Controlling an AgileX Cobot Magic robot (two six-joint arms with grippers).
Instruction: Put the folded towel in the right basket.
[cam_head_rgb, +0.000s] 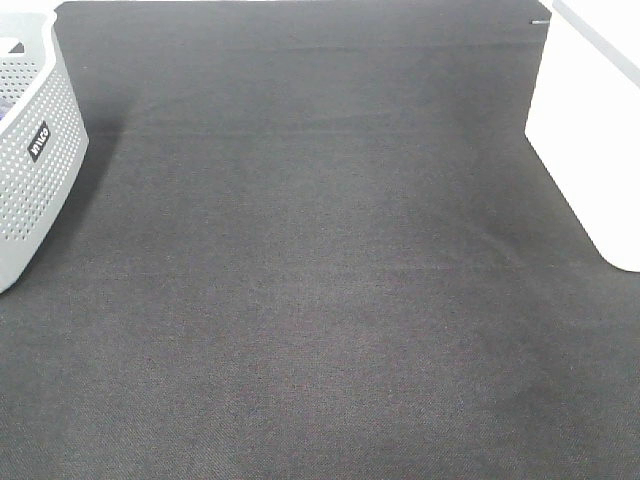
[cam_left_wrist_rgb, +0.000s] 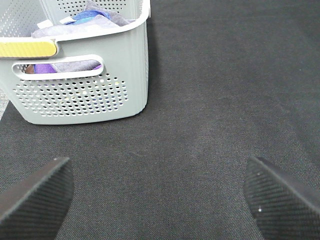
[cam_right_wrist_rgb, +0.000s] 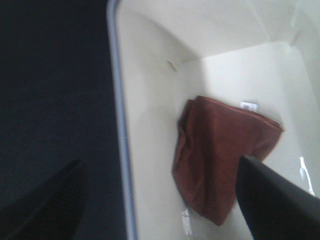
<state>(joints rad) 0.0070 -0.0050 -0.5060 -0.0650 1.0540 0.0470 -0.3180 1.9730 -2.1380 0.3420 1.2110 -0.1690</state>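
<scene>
In the right wrist view a folded rust-red towel lies on the floor of the white right basket. My right gripper is open and empty, above the basket's rim, one finger over the mat, the other over the towel. In the exterior high view only the white basket's outer wall shows at the right edge; neither arm is in that view. My left gripper is open and empty above the dark mat.
A grey perforated basket stands at the left edge of the black mat. In the left wrist view this grey basket holds several coloured cloths.
</scene>
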